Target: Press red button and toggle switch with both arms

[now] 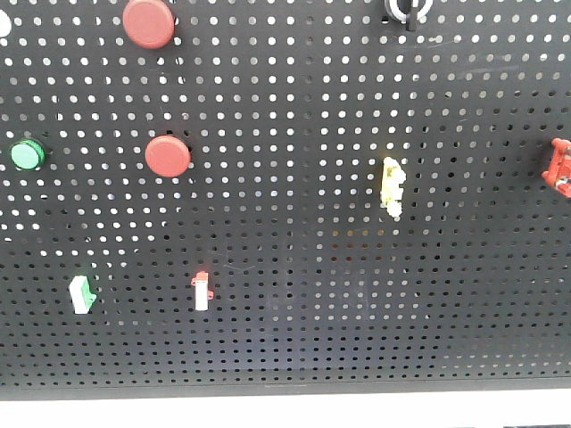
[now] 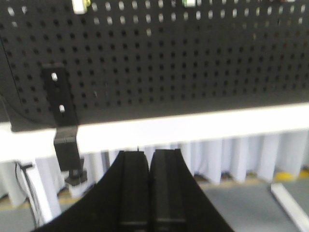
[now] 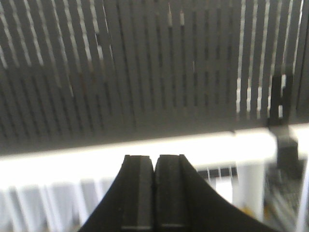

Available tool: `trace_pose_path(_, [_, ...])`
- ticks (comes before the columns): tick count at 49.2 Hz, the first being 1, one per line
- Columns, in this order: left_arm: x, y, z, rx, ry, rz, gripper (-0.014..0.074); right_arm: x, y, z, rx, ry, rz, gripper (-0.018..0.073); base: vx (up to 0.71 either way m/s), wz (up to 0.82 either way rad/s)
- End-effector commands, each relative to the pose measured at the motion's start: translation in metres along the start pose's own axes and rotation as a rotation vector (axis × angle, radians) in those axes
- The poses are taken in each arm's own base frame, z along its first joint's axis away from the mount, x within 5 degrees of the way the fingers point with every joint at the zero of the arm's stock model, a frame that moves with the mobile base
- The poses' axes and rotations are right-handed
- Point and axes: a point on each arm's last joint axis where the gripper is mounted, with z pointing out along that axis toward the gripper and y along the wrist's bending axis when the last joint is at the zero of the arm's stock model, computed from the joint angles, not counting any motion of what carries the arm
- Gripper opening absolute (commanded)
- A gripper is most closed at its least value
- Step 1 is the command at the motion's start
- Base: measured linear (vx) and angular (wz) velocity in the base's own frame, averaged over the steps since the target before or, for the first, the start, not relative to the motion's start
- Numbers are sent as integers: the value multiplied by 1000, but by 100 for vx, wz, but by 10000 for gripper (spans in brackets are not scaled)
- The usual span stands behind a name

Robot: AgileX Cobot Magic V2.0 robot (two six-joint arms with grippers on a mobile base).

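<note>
Your left gripper: fingers pressed together. Right gripper: same. Both sit below pegboard bottom edge, so aim up. Red button on left half; toggle switch at top edge, right half. Left arm suits button, right arm switch.

No text, label, brand, number or sign can be read on the black pegboard
</note>
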Motion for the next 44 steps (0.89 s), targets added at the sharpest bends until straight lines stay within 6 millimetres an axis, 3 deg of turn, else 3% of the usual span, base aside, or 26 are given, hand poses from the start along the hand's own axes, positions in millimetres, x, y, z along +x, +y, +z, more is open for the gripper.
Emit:
trace_pose_path(1, [-10, 2, -2, -4, -172, -186, 1, -22, 2, -3, -20, -218, 35, -3, 0, 0])
trace_pose_path(9, [-47, 1, -9, 10, -262, -226, 1, -72, 6, -10, -23, -270, 0, -3, 0, 0])
trace_pose_path(13, [-84, 1, -11, 9, -311, -176, 1, -105, 9, -9, -20, -271, -25, -3, 0, 0])
trace_pose_path(16, [-120, 0, -12, 6, -350, -131, 1, -143, 12, -5, -15, -288, -62, -3, 0, 0])
trace_pose_path(22, [-184, -1, 9, 3, -335, -74, 1, -203, 17, 17, -15, -311, -70, -3, 0, 0])
trace_pose_path(29, [-248, -4, 38, 19, -296, -42, 1, -253, 21, 50, -18, -332, -61, -3, 0, 0])
trace_pose_path(35, [-283, -5, 61, 23, -303, -42, 1, -271, 22, 73, -23, -322, -24, -3, 0, 0])
trace_pose_path(44, [-298, -6, 79, 45, -291, -101, 1, -271, 22, 93, -34, -279, 70, -3, 0, 0])
